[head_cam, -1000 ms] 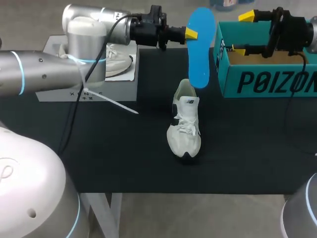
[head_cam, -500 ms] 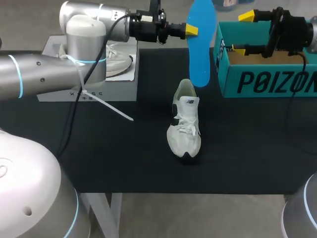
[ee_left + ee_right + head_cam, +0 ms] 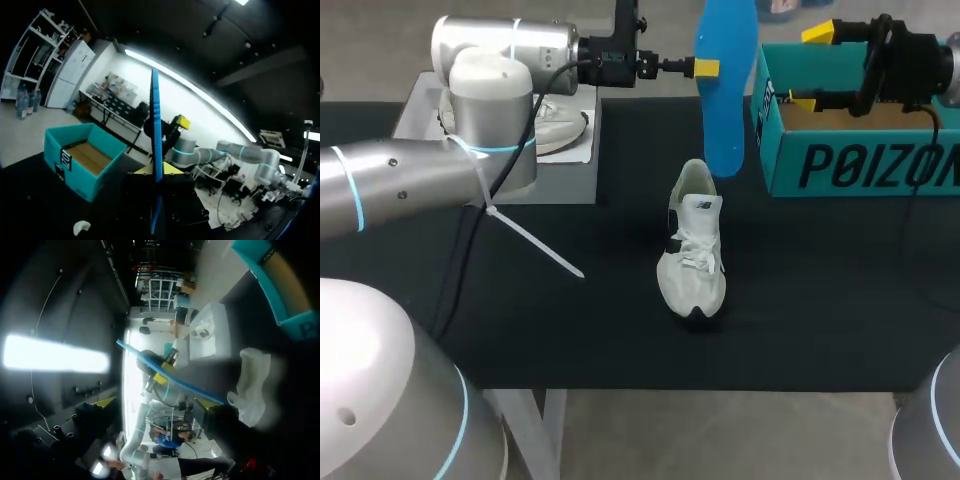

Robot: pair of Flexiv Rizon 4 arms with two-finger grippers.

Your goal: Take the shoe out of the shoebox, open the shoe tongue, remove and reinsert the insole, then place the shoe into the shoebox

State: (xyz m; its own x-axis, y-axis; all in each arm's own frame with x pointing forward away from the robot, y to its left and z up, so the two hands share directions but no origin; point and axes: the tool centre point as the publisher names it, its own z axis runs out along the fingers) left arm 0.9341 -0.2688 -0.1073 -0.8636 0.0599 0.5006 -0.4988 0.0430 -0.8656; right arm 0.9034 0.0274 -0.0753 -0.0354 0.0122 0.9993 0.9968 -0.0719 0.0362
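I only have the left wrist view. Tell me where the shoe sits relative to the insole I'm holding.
Observer: The shoe stands on the black table. Seen from the head view, the lower tip of the blue insole hangs just over its heel opening, and the toe points toward the near edge.
Operator: Report the right end effector.
Observer: The right end effector is open and empty, over the near-left corner of the teal shoebox.
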